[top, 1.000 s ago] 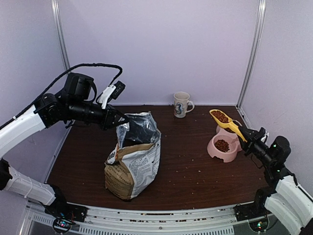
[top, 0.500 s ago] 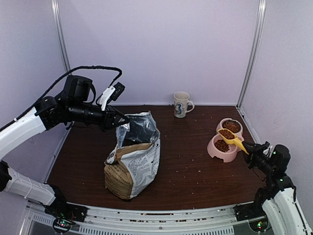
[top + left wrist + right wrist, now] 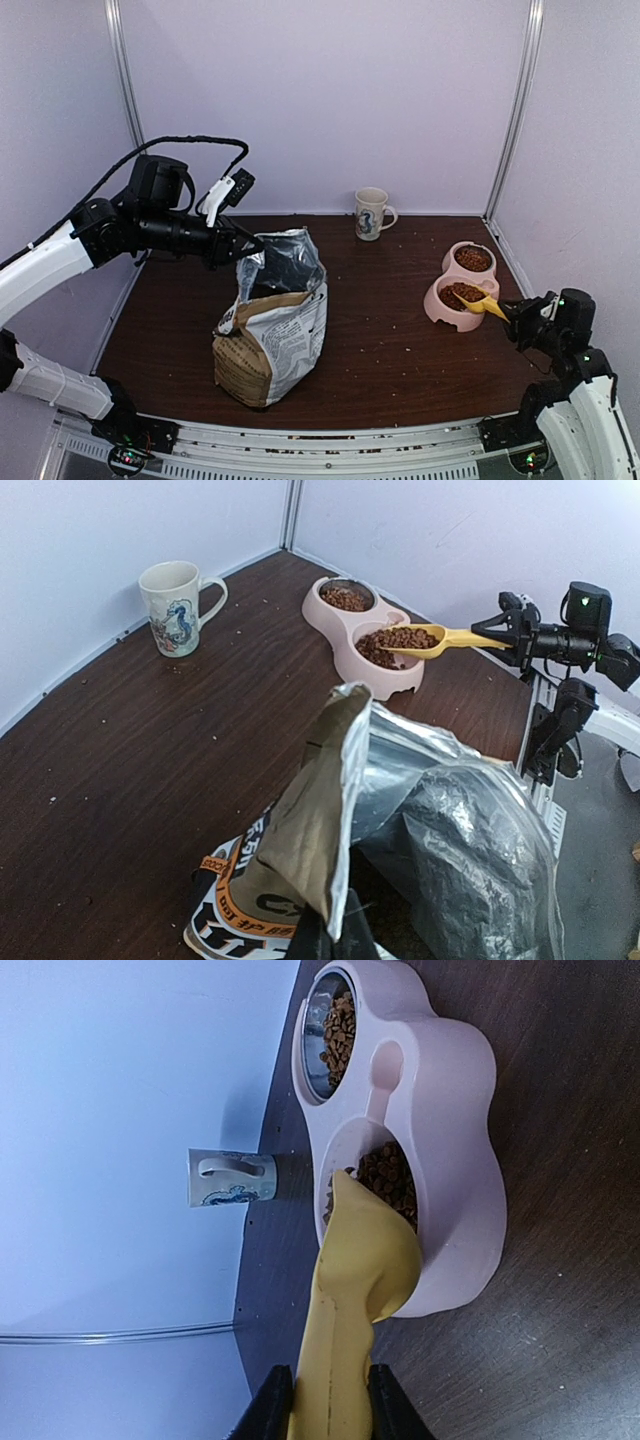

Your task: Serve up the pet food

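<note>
The pet food (image 3: pixel 462 293) fills both compartments of the pink double bowl (image 3: pixel 437 306) at the right. My right gripper (image 3: pixel 515 314) is shut on the handle of a yellow scoop (image 3: pixel 482 304). The scoop's (image 3: pixel 362 1260) tip rests over the near compartment's kibble (image 3: pixel 396 1174); its underside faces the wrist camera. In the left wrist view the scoop (image 3: pixel 445 640) lies across the kibble (image 3: pixel 392 640). My left gripper (image 3: pixel 250 245) is shut on the upper rim of the kraft-brown bag (image 3: pixel 272 335), holding it open; the pinched edge (image 3: pixel 345 880) shows at the fingertips (image 3: pixel 335 938).
A cream mug (image 3: pixel 372 213) with a blue figure stands at the back centre. Stray kibble crumbs dot the dark wooden table (image 3: pixel 390 340). Walls close in behind and on the right, right next to the bowl (image 3: pixel 345 665).
My right arm has brought the scoop down from high above the bowl to the near compartment. The left arm and the bag have stayed put.
</note>
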Tool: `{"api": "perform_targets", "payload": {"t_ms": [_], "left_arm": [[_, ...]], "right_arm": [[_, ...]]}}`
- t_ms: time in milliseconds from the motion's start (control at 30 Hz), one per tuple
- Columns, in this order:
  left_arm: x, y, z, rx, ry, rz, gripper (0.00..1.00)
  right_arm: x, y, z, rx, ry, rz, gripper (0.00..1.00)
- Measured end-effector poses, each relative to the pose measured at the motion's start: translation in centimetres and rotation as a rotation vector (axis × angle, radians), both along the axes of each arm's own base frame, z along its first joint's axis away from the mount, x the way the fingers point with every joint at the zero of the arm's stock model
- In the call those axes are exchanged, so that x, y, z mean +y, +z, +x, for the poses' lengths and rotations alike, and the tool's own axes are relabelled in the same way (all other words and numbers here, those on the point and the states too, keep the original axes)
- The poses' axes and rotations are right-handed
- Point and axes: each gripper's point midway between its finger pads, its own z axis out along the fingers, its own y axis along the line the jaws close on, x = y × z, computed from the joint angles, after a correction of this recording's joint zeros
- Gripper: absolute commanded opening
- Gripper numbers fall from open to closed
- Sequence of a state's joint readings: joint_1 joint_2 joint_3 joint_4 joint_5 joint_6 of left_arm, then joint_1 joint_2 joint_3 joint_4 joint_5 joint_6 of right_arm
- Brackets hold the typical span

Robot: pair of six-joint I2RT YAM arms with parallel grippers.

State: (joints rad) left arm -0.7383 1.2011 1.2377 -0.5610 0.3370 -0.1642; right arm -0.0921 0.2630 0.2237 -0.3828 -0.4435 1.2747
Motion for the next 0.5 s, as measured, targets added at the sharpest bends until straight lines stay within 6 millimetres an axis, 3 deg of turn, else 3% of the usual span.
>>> {"api": "perform_targets", "payload": {"t_ms": [500], "left_arm": [[0.0,0.0,0.1,-0.005,0.002,0.004,0.0]], "right_arm": [[-1.1,2.3,0.0,0.098,0.062,-0.24,0.21]]}}
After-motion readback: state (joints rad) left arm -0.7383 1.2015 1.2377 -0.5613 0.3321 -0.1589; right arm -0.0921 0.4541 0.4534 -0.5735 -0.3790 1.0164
